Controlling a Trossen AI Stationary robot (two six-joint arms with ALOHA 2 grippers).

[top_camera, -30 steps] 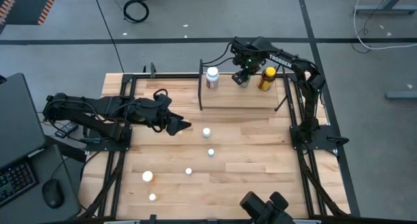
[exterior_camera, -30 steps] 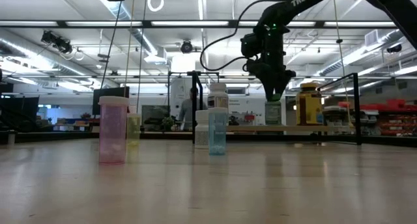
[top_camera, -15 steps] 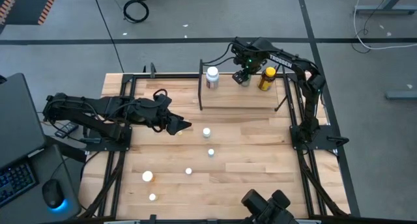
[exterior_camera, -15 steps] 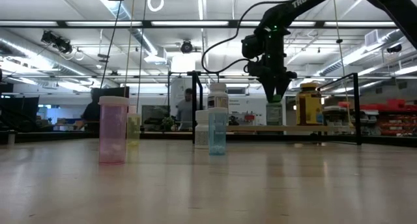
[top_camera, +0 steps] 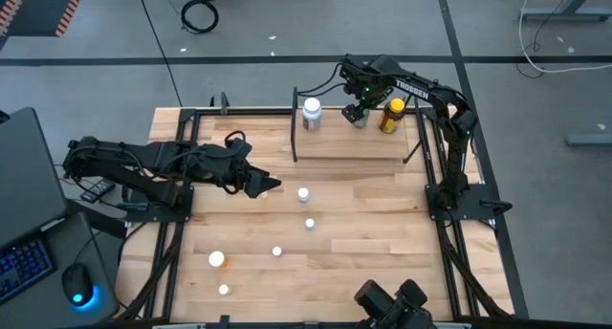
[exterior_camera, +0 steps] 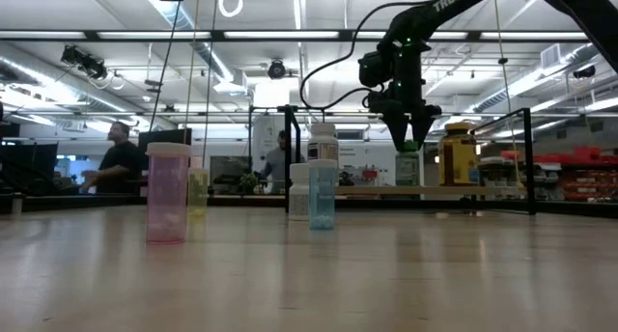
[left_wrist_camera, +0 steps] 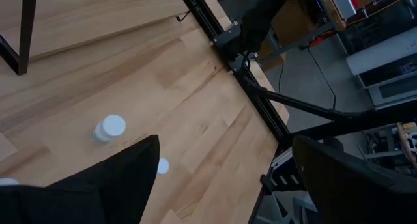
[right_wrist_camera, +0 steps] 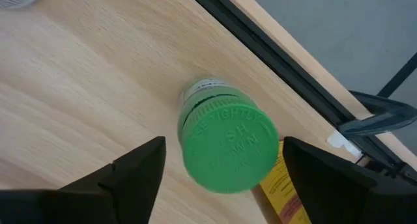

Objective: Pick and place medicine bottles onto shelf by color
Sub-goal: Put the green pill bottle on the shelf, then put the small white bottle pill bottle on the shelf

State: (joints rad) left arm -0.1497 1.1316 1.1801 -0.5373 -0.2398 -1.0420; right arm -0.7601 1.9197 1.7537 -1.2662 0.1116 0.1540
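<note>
"TROSSEN" ran along the right arm (top_camera: 426, 88). Its gripper (right_wrist_camera: 221, 160) hung spread over the green bottle (right_wrist_camera: 225, 144) on the shelf (top_camera: 354, 142); the left gripper (left_wrist_camera: 225, 178) hovered spread mid-table.

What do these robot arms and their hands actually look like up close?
Both arms are black jointed tubes trailing looped black cables. The right arm carries white TROSSEN lettering and a small green light near its wrist. Each hand, left hand and right hand, ends in two flat, tapering black fingers.
</note>
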